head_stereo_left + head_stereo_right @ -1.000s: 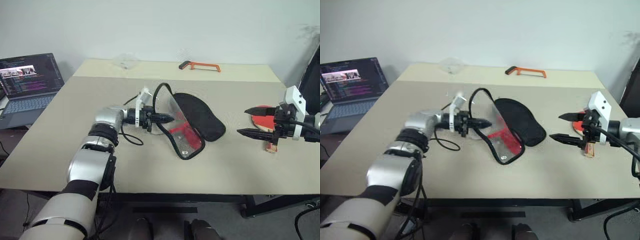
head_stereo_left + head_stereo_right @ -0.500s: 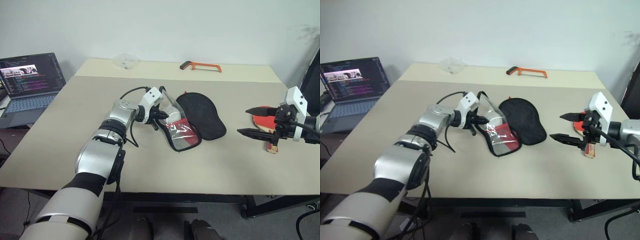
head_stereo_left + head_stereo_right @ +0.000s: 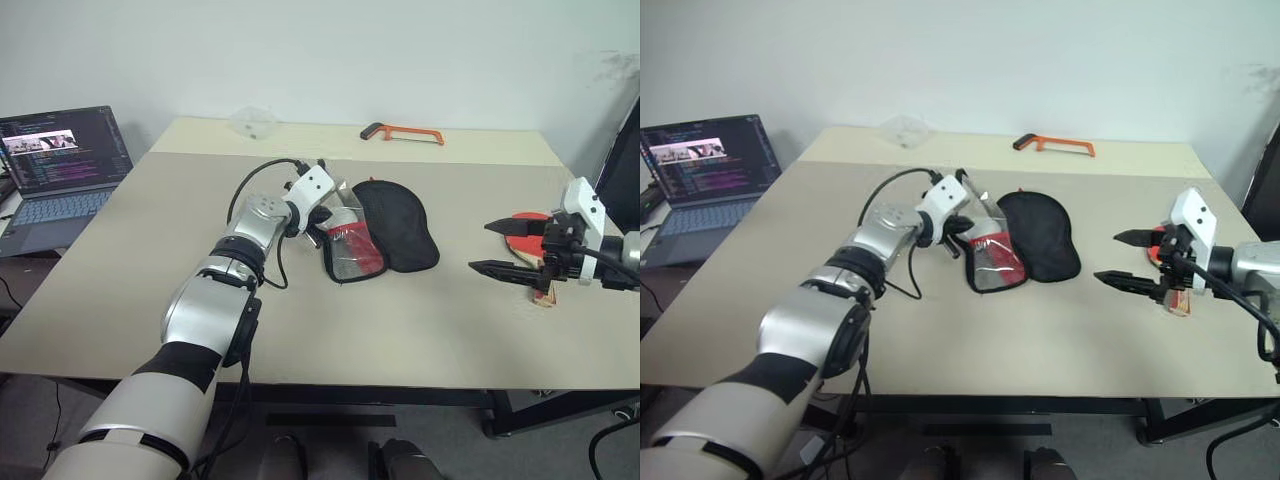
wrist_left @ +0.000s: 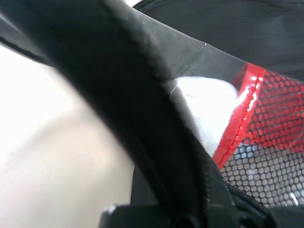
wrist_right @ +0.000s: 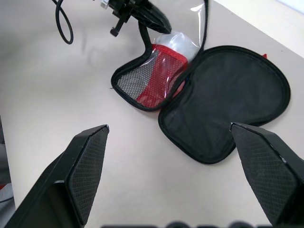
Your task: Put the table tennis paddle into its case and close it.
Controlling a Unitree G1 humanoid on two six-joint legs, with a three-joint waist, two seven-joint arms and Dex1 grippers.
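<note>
The case lies open in the middle of the table, its black fabric half (image 3: 398, 233) flat and its clear plastic and mesh half (image 3: 352, 252) beside it. A pale round pouch (image 5: 183, 42) shows behind the plastic. My left gripper (image 3: 324, 216) is shut on the black trim (image 4: 142, 109) of the clear half at its far end. The table tennis paddle (image 3: 521, 223) lies near the table's right edge, red blade up, with its wooden handle (image 3: 543, 295) toward me. Above it, my right gripper (image 3: 480, 247) hangs open and empty, pointing at the case.
An orange-framed hacksaw (image 3: 401, 131) and a crumpled clear bag (image 3: 251, 121) lie at the table's far edge. An open laptop (image 3: 60, 160) stands on a lower surface to the left. A black cable (image 3: 268, 268) loops from my left wrist onto the table.
My left hand has moved forward and rolled its wrist. It has drawn the clear half from the near side up against the black half. The right arm has stayed still.
</note>
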